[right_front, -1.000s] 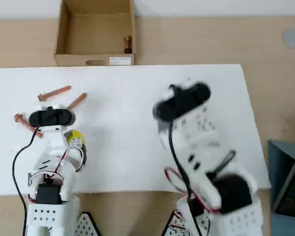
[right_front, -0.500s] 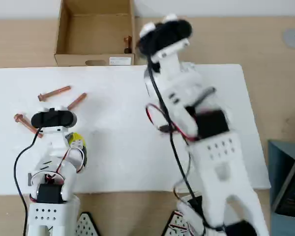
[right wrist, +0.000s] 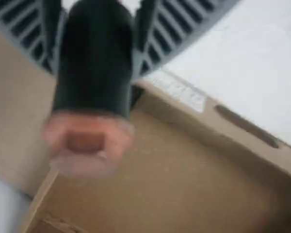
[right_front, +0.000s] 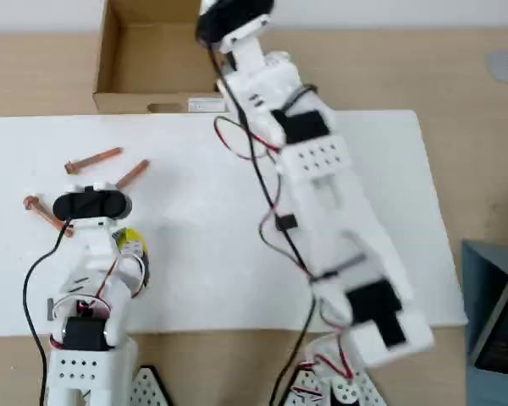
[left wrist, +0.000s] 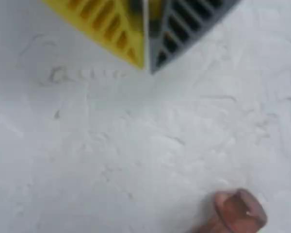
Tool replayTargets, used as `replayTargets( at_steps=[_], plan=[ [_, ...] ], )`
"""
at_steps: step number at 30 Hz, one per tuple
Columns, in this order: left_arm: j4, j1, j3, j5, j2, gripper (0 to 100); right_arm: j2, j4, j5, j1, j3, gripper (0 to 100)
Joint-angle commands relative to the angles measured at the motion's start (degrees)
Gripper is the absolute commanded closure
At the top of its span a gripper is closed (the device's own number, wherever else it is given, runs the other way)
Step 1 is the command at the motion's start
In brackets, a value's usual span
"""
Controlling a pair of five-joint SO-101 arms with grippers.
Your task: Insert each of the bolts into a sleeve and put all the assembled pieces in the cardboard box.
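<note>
The left tool (left wrist: 146,67) is closed on nothing, with three loose bolts (right_front: 93,159) lying flat on the tabletop (right_front: 203,271) close around it. The right tool (right wrist: 94,43) squeezes one black sleeve (right wrist: 93,82) with a bolt head (right wrist: 85,143) poking out. It points down, it seems, into the one cardboard box (right wrist: 208,115) right below.

The left gripper (left wrist: 147,62) is over the white mat (left wrist: 111,145), its yellow finger (left wrist: 104,22) and grey finger (left wrist: 194,19) pressed together at their tips with nothing between them. At about five o'clock from those tips, and well apart from them, the hexagonal head of a copper-coloured bolt (left wrist: 240,213) lies on the mat, its shank cut off by the picture's edge. The mat between them is rough and faintly creased.
</note>
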Motion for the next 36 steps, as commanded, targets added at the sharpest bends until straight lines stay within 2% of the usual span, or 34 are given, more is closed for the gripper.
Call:
replayTargets(
  at_steps=[1, 18, 28, 33, 36],
  plan=[
    [-1.0, -0.7, 0.0, -0.4, -0.4, 100, 6.5, -5.3, 3.7, -0.4, -9.5, 98.9],
    [-0.8, -0.8, 0.0, -0.4, -0.4, 100, 46.5, -5.8, 23.3, -4.4, -52.5, 98.7],
    [-0.8, -0.8, 0.0, -0.4, -0.4, 100, 56.4, 4.1, 31.3, -7.2, -66.7, 98.4],
    [-0.7, -0.8, 0.0, -0.4, -0.4, 100, 58.6, 7.9, 32.5, -7.3, -70.0, 88.5],
    [-0.7, -0.8, 0.0, -0.4, -0.4, 100, 58.9, 9.5, 32.5, -7.3, -70.9, 87.1]
  ],
)
